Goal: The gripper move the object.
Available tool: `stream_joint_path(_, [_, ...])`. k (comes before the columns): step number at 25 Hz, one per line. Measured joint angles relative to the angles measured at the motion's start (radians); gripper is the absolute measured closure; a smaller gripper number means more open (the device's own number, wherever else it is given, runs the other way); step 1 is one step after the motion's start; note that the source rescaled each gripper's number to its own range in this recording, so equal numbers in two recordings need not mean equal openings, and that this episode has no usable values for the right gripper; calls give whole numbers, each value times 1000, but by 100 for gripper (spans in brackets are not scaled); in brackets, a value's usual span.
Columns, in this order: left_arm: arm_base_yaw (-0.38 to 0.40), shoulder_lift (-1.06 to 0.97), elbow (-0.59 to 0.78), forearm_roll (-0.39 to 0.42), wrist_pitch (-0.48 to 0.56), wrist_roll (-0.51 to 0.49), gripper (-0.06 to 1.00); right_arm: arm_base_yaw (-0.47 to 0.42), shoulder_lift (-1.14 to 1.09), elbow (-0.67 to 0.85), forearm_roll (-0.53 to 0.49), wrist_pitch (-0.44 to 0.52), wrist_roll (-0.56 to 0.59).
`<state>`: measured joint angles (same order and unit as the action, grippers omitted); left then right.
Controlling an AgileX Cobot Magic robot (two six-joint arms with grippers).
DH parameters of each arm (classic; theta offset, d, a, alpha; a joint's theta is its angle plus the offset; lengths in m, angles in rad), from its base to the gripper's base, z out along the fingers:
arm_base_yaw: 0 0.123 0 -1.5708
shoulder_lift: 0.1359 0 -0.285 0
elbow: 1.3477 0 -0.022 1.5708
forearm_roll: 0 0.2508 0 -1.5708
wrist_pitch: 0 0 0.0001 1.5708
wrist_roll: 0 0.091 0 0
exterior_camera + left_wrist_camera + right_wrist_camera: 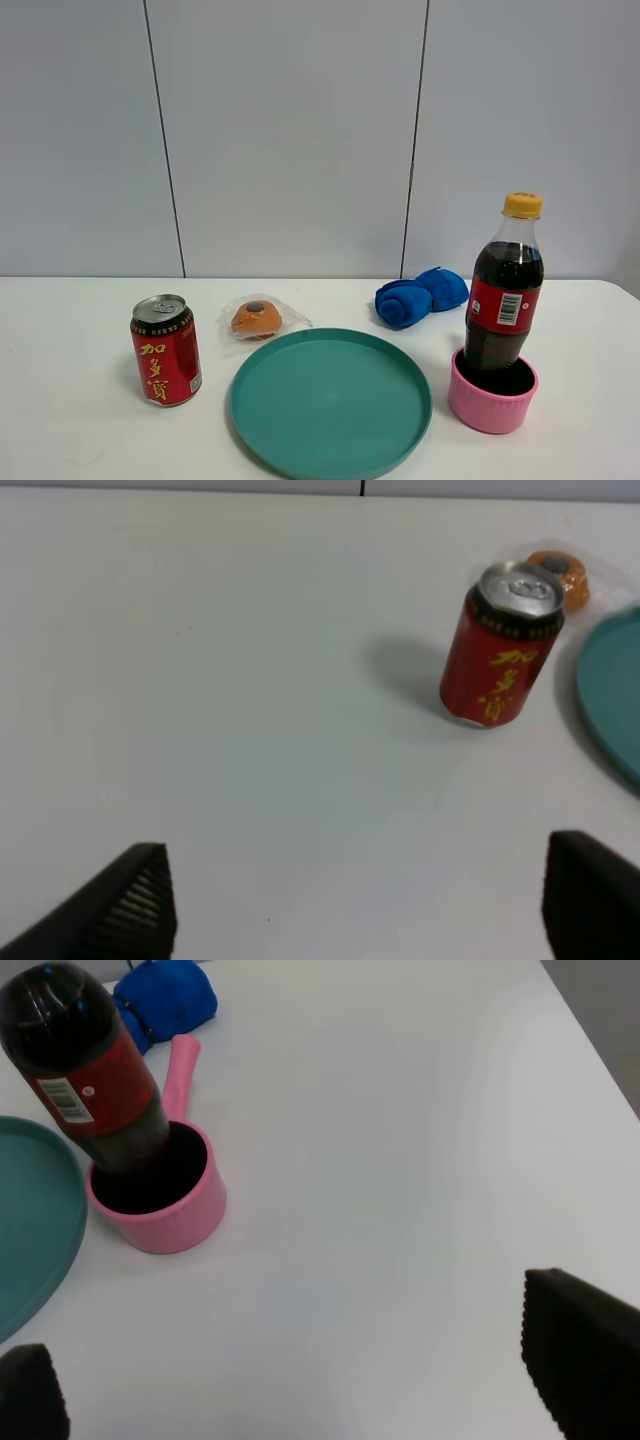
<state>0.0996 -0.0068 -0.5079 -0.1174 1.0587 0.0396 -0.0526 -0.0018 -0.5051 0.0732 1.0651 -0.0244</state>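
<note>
The cola bottle (505, 288), clear with dark drink, a yellow cap and a red label, stands upright inside a pink cup (492, 392) at the right of the table. It also shows in the right wrist view (90, 1070), in the pink cup (165, 1210). My right gripper (300, 1400) is open over bare table, well short of the bottle. My left gripper (360, 905) is open over bare table, apart from the red can (500, 645). Neither gripper shows in the exterior view.
A red drink can (165, 350) stands at the left. A wrapped orange bun (257, 318) lies behind a teal plate (330, 400) at the middle front. A blue rolled cloth (420, 295) lies behind the bottle. The table's right edge (590, 1040) is near.
</note>
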Motion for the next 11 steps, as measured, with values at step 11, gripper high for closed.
stream_joint_path(11, [0,0,0,0,0,1,63,0,0,0,0,0,0])
